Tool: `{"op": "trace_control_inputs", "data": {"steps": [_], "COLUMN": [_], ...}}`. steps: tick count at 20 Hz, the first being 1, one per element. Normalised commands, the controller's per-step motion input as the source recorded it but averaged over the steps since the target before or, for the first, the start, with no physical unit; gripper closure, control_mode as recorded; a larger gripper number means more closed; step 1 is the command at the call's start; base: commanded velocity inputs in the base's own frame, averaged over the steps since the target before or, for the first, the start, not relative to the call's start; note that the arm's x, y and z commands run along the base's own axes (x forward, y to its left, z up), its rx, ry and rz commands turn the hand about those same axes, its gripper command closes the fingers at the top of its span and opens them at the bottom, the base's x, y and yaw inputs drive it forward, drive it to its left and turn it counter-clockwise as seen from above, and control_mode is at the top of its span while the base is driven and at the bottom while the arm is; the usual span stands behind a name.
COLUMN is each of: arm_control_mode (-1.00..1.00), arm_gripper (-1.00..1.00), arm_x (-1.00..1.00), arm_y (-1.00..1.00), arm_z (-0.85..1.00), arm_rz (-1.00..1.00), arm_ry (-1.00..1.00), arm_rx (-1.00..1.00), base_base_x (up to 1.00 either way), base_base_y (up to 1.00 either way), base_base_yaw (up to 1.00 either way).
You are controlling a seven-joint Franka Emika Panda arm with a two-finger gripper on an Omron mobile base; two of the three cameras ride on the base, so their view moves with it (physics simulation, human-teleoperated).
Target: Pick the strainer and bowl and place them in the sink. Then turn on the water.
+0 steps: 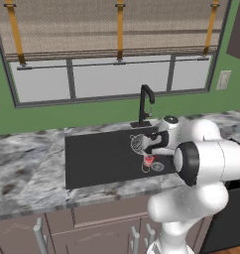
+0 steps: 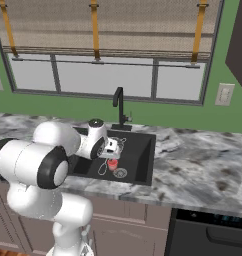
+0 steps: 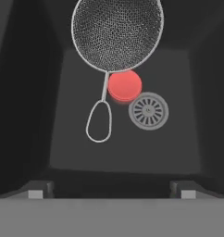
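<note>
The tool (image 1: 152,147), partly hidden behind the arm in the left base view, lies in the sink (image 1: 92,163). In the right base view the strainer (image 2: 118,144) is mostly masked. The hand view shows wide-spread, empty fingertips (image 3: 36,193), with the strainer lying ahead beside a red bowl (image 3: 125,85) and grey drain (image 3: 148,111).

I see the strainer (image 3: 116,33) lying on the floor of the sink (image 3: 63,152), a round silver wire-mesh basket with its thin looped wire handle (image 3: 99,121) stretched out flat beside the grey slotted drain (image 3: 148,111). A red bowl (image 3: 125,85) sits just between the basket's rim and the drain. The sink (image 1: 92,158) is black and rectangular, set in the marble counter, its slim black faucet (image 1: 145,101) standing at the back edge.
</note>
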Motion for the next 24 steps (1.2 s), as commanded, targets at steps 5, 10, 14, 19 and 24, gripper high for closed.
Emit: {"op": "trace_control_inputs", "data": {"steps": [5,10,14,19,24], "arm_control_mode": [-1.0,-1.0,-1.0,-1.0,-1.0], "arm_gripper": [-1.0,-1.0,-1.0,-1.0,-1.0], "arm_x": [-0.45,-0.38,-0.24,-0.14,-0.2], "arm_y": [0.0,0.0,0.0,0.04,0.03], "arm_z": [0.52,0.55,0.62,0.61,0.48], "arm_rz": [0.0,0.0,0.0,0.0,0.0], "arm_ry": [-0.04,0.0,0.01,0.06,0.07], "arm_rx": [0.0,0.0,0.0,0.0,0.0], "base_base_x": [0.0,0.0,0.0,0.0,0.0], "base_base_y": [0.0,0.0,0.0,0.0,0.0], "base_base_yaw": [0.0,0.0,0.0,0.0,0.0]}}
